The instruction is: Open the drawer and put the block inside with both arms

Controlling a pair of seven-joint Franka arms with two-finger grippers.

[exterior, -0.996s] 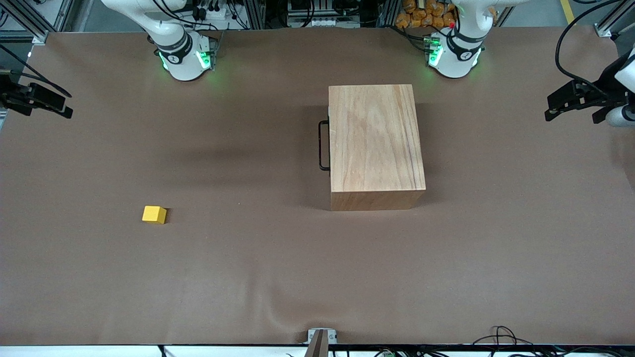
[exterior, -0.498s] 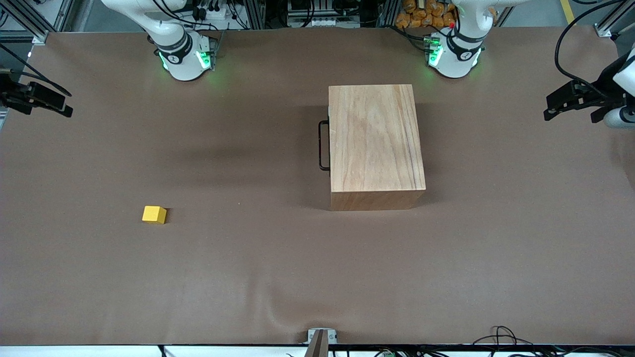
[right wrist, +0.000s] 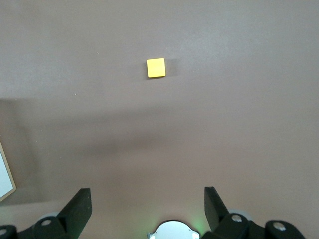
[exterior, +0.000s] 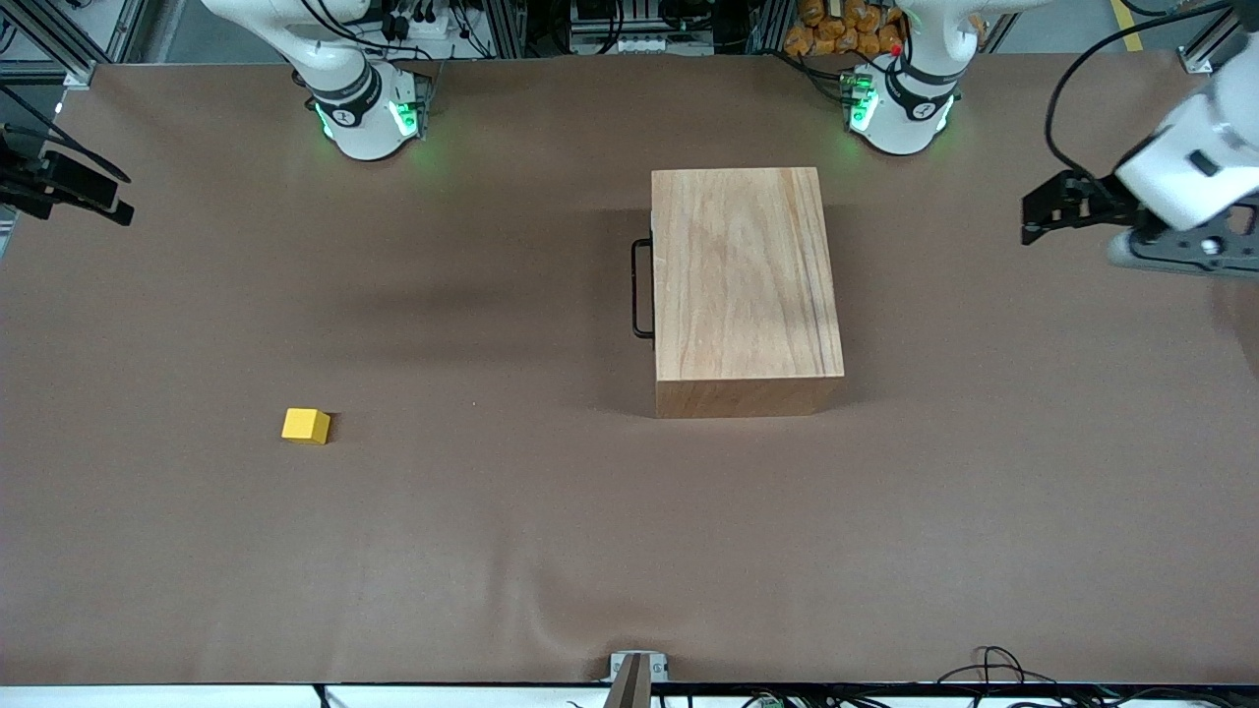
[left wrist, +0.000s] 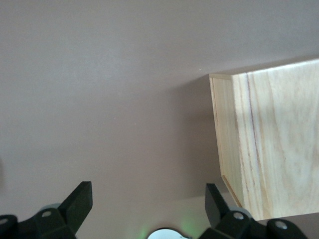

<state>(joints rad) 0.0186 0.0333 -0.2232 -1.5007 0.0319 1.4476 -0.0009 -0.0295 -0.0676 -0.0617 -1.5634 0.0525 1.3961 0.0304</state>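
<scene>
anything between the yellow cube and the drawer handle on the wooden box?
Nothing. In the front view only bare brown table covering lies between the small yellow cube and the thin black wire handle of the large wooden box.

This is a robotics lab. Two white jointed robot arms rise from round, green-lit bases [exterior: 369, 118] bolted along one edge of a wide table covered in plain brown matting [exterior: 492, 541]. Past that edge stand silver aluminium frame rails [exterior: 44, 34] and tangles of black cables and power strips [exterior: 629, 29], and more loose cables [exterior: 993, 669] hang at the edge nearest the front camera.
</scene>
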